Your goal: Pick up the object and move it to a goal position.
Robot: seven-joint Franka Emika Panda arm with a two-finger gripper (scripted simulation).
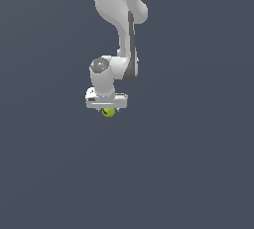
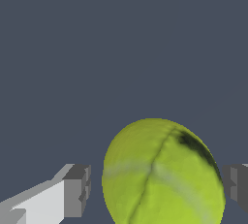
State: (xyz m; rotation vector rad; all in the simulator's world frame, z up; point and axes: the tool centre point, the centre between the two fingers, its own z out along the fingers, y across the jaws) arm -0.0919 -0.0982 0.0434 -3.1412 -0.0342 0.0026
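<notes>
Hanging w/ gripper (image 1: 107,108) spread wider than ball (image 1: 108,112) sitting btwn fingers (image 2: 76,191), gap showing one side, grip unclear.

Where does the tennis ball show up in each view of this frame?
Exterior view: the tennis ball sits just under the white gripper, near the picture's centre.
Wrist view: the ball fills the lower middle, between the two grey fingertips.
Shared landmark: the gripper around the ball.
</notes>
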